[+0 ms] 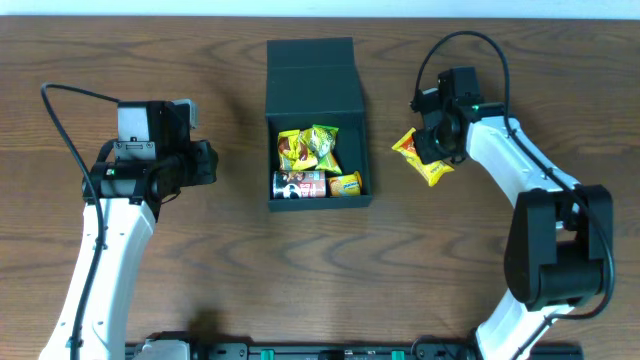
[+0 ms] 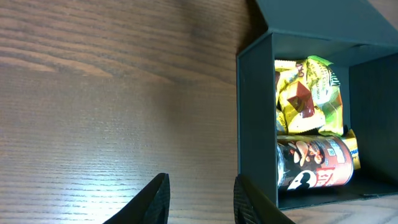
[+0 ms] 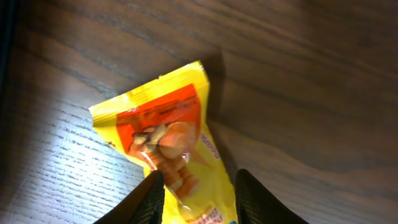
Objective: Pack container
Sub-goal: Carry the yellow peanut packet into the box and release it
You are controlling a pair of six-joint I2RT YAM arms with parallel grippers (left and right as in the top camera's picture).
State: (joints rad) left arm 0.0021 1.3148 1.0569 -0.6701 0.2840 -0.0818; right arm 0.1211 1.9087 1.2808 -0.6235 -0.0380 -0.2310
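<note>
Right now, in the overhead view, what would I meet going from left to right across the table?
left gripper → container, lid open → yellow snack packet. The snacks already inside the box share its span, so they are left out of the order.
</note>
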